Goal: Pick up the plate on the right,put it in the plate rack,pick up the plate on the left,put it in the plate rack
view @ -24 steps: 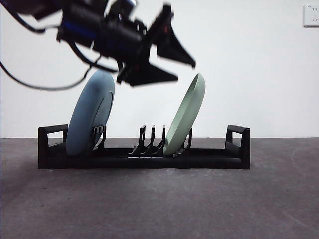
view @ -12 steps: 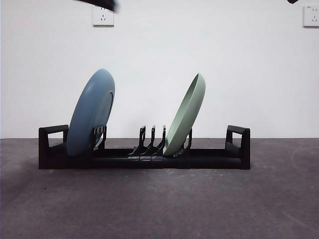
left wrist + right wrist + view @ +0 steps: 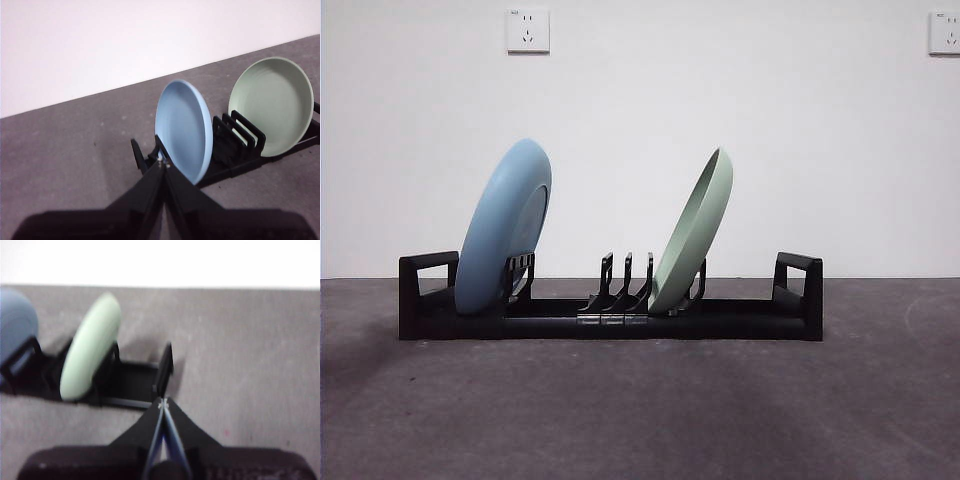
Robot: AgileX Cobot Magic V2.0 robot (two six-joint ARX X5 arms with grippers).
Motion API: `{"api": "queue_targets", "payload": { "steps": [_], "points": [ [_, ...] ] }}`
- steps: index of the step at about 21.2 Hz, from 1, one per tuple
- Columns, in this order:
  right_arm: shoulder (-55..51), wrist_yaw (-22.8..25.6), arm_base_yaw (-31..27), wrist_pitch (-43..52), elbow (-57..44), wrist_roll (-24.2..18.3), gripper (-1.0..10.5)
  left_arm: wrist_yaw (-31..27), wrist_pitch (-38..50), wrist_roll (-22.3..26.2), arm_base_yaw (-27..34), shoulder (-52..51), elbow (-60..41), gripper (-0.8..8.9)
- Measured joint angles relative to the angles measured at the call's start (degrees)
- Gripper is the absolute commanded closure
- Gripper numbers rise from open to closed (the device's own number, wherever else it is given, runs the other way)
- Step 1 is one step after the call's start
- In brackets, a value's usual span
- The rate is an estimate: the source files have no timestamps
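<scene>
The long black plate rack point(image 3: 610, 310) lies across the table. A blue plate point(image 3: 503, 228) leans in its left slots and a pale green plate point(image 3: 692, 232) leans in the slots right of centre. The left wrist view looks down on the blue plate point(image 3: 183, 130), the green plate point(image 3: 271, 104) and the rack point(image 3: 235, 145); my left gripper point(image 3: 162, 162) is shut, empty, above and short of the rack's end. In the right wrist view my right gripper point(image 3: 162, 404) is shut and empty, raised near the rack's end loop point(image 3: 164, 367), with the green plate point(image 3: 91, 355) beyond. Neither arm shows in the front view.
Dark grey tabletop point(image 3: 640, 410) spreads in front of the rack, with a white wall behind. Two wall sockets point(image 3: 527, 30) sit high on the wall. Several divider prongs point(image 3: 620, 285) stand bare between the two plates.
The arm that hung large over the blue plate a second ago has risen out of the front view. Both plates and the rack stayed in place.
</scene>
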Motion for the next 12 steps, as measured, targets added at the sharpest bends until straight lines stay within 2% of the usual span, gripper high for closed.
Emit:
{"api": "queue_targets", "payload": {
  "steps": [4,8,12],
  "points": [
    [-5.9,0.3,0.0,-1.5,-4.2,0.7,9.6,-0.3,-0.5,-1.6,0.0,-8.3,-5.7,8.21],
    [-6.2,2.8,0.0,-0.9,-4.1,1.5,9.4,0.0,-1.3,-2.1,0.0,-9.4,-5.6,8.16],
    [-5.9,3.0,0.0,-1.2,-4.1,1.8,9.4,0.1,-4.2,-2.2,0.0,-9.3,-5.6,8.16]
  ]
}}
